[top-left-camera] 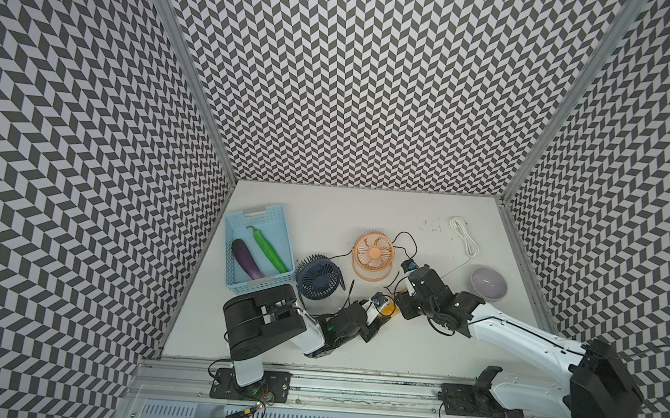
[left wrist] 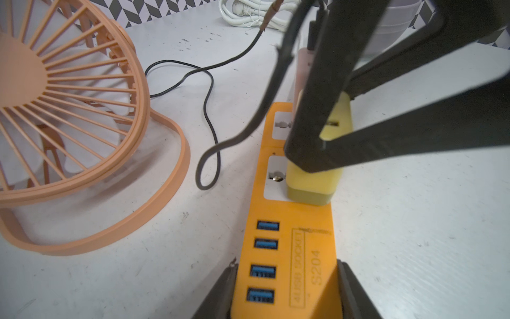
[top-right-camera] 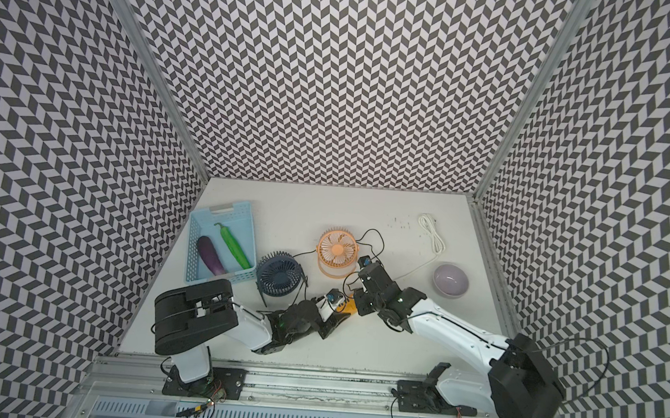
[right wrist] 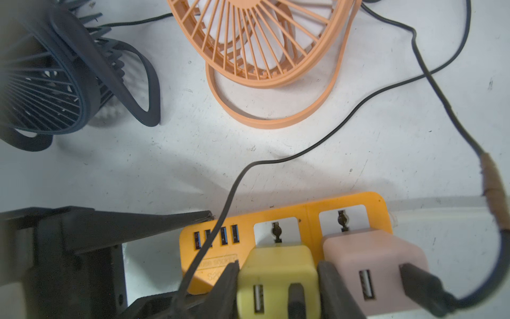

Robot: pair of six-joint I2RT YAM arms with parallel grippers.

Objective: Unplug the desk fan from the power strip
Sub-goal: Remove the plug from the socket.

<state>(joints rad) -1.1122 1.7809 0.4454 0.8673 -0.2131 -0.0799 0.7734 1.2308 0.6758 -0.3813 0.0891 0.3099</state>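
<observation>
My left gripper (left wrist: 287, 279) clenched the power strip (left wrist: 303, 218) at the frame's lower centre, seemingly to pin it down; my right gripper (right wrist: 278, 281) squeezed the yellow adapter (right wrist: 276, 256), presumably for pulling out.

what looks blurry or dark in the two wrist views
Left wrist view: the orange plastic power strip blurs at its near end. Right wrist view: the navy plastic desk fan is dim and smeared at the frame edge; the yellow cube charger is soft.
</observation>
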